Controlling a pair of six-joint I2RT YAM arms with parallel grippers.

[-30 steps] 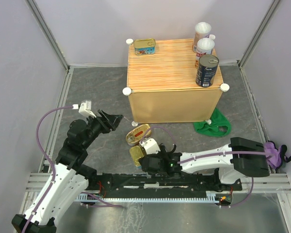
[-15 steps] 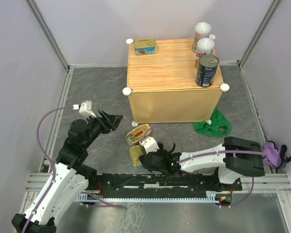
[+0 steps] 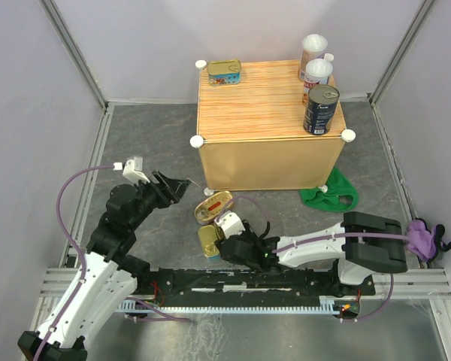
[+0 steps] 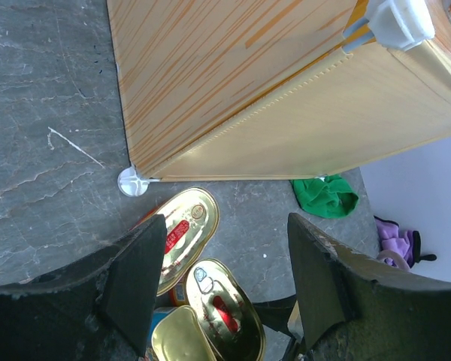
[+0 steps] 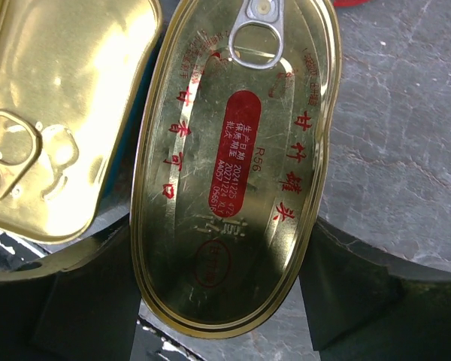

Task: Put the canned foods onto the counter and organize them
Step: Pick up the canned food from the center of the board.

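Nearest, the right gripper [image 5: 219, 289] is low over the grey floor [image 3: 143, 139], its fingers [image 5: 83, 301] set against both long sides of an oval tin [image 5: 233, 173] with red print, with no gap showing, so it pinches this tin where it lies. A rectangular tin [image 5: 52, 113] with a gold lid lies just left of it. A little farther, a 2nd oval tin [image 3: 213, 207] rests on the floor near the counter [image 3: 255, 105]. To the left, the left gripper [image 3: 173, 184] hovers with its jaws spread and empty. On the counter, 1 gold-lidded tin [image 3: 224, 73] sits at the far left corner, a dark blue cylinder [image 3: 320, 109] at the near right, and 2 white-lidded cylinders [image 3: 318, 74] beyond it. A green cloth [image 3: 328, 192] lies by the counter's near right corner.
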